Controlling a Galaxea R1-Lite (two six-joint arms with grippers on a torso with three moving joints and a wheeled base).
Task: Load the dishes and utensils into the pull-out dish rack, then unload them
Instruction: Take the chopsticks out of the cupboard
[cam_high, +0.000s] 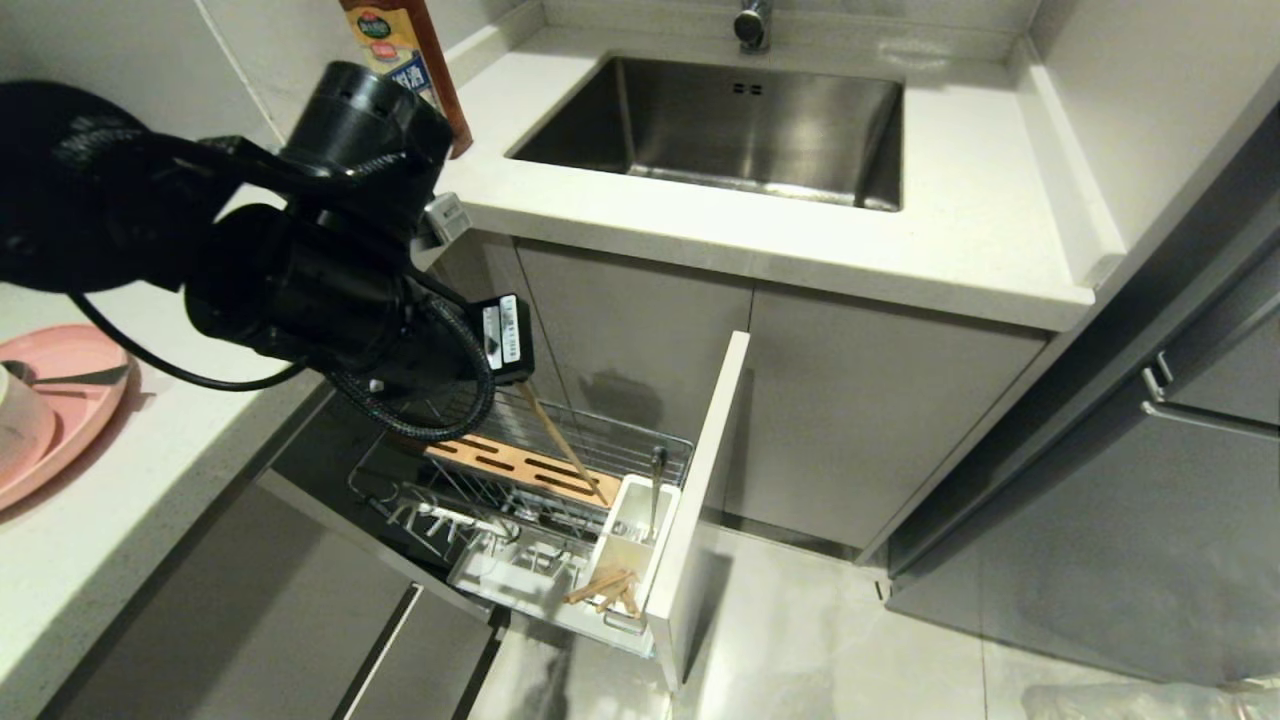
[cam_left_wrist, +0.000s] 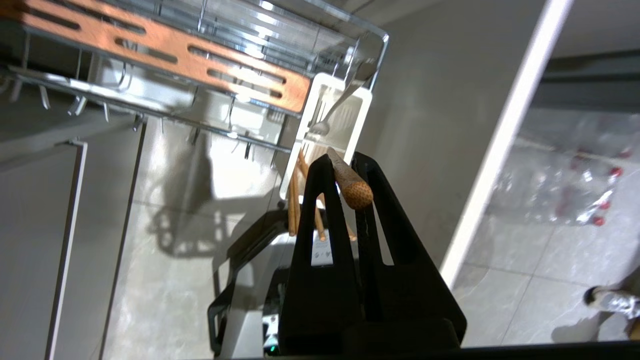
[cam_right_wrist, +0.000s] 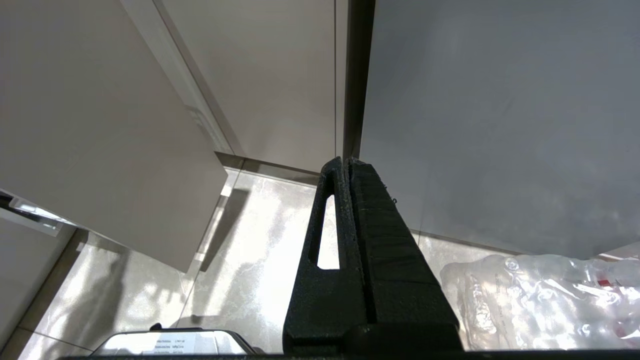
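Head view: the robot's left arm reaches in from the left above the pull-out dish rack (cam_high: 520, 500), which stands drawn out of the grey cabinets below the sink (cam_high: 720, 130). The left tool (cam_high: 515, 375) holds a light-wood chopstick (cam_high: 562, 440) that slants down and to the right over the rack's slotted wooden block (cam_high: 520, 465), its lower tip near the white utensil cup (cam_high: 632, 535) at the rack's right end. A metal spoon (cam_high: 655, 490) stands in that cup, and more wooden sticks (cam_high: 603, 588) poke out near its foot. On the white table at far left lies the pink oval plate (cam_high: 70, 400), with a cream-white bowl (cam_high: 20, 420) sitting on it at the frame's edge. A bottle (cam_high: 410, 50) stands at the table's far corner, left of the sink.

Left wrist view: the left tool (cam_left_wrist: 345, 170) is clamped narrow on the chopstick (cam_left_wrist: 350, 182), whose speckled butt end sticks out between the black fingers (cam_left_wrist: 320, 200). Beyond it are the wooden block (cam_left_wrist: 165, 55), the white cup (cam_left_wrist: 330, 130) with the spoon (cam_left_wrist: 340, 100) leaning in it, and the rack's narrow door front (cam_left_wrist: 505, 135) on edge over the tiled floor (cam_left_wrist: 170, 235).

Right wrist view: the right tool (cam_right_wrist: 347, 162) hangs beside grey cabinet panels (cam_right_wrist: 100, 125), its fingers pressed together on nothing, over the floor and some clear plastic wrap (cam_right_wrist: 540, 295).
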